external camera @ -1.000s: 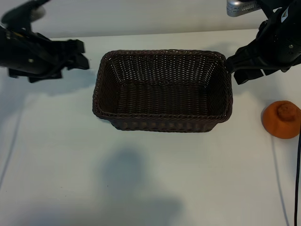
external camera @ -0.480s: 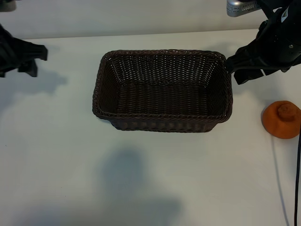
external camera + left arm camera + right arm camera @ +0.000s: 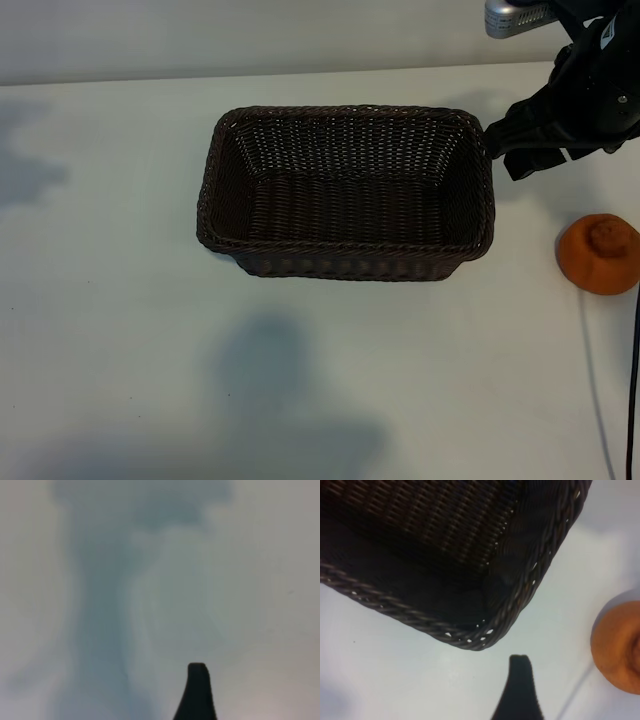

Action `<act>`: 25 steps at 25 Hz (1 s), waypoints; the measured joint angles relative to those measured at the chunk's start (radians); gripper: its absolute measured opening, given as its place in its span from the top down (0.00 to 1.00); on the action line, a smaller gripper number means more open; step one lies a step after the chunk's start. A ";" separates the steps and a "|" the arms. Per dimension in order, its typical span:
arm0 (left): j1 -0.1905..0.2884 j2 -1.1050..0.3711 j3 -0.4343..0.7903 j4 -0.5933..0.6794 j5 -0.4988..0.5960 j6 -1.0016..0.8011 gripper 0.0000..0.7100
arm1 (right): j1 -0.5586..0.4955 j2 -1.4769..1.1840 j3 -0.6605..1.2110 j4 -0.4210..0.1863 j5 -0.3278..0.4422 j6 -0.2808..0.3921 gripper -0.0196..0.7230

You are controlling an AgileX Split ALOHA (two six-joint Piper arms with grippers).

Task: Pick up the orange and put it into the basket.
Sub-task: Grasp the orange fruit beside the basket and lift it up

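While the orange (image 3: 598,254) lies untouched on the white worktop (image 3: 120,330) at the right edge of the scene, just clear of the basket's right end, the task stands at its opening step. Basket (image 3: 345,255): dark woven wicker, rectangular, set upright at the middle of the worktop with nothing in it, its open mouth facing up so that fruit can be dropped in from above. Orange: round, matte, knob uppermost, resting free, well placed for the arm on its own side. Right claw (image 3: 505,150): hanging over the far right corner of the basket, pointed steeply down, beyond the orange and not touching it; it holds nothing, and how far its fingers stand apart cannot be told from these views, only one fingertip (image 3: 519,664) showing at the wrist. Left claw: outside the exterior view; its wrist camera shows one fingertip (image 3: 197,672) over bare worktop and shadow, gripping nothing, spread not discernible. Judged next need: the right claw must come nearer and lower onto the orange.
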 joint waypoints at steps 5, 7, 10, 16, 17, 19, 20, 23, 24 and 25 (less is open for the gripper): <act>0.073 -0.137 0.032 -0.018 0.017 0.053 0.16 | 0.000 0.000 0.000 0.000 0.000 0.006 0.23; 0.077 -0.225 0.069 -0.051 -0.005 0.080 0.16 | 0.000 0.000 0.000 0.000 0.000 0.006 0.23; 0.077 -0.368 0.132 -0.098 -0.058 0.132 0.16 | 0.000 0.000 0.000 0.000 0.000 0.006 0.23; 0.077 -0.701 0.280 -0.110 -0.134 0.158 0.16 | 0.000 0.000 0.000 0.000 -0.002 0.006 0.23; 0.077 -0.747 0.302 -0.110 -0.142 0.162 0.16 | 0.000 0.000 0.000 0.000 -0.003 0.006 0.23; 0.077 -0.829 0.344 -0.110 -0.147 0.177 0.16 | 0.000 0.000 0.000 0.000 -0.003 0.006 0.23; 0.077 -0.860 0.364 -0.111 -0.147 0.182 0.16 | 0.000 0.000 0.000 0.000 -0.004 0.006 0.23; 0.072 -0.942 0.416 -0.125 -0.147 0.190 0.16 | 0.000 0.000 0.000 0.000 -0.004 0.006 0.23; 0.061 -0.961 0.432 -0.130 -0.147 0.196 0.16 | 0.000 0.000 0.000 0.000 -0.004 0.006 0.23; 0.041 -0.973 0.447 -0.135 -0.147 0.204 0.16 | 0.000 0.000 0.000 0.000 -0.004 0.006 0.23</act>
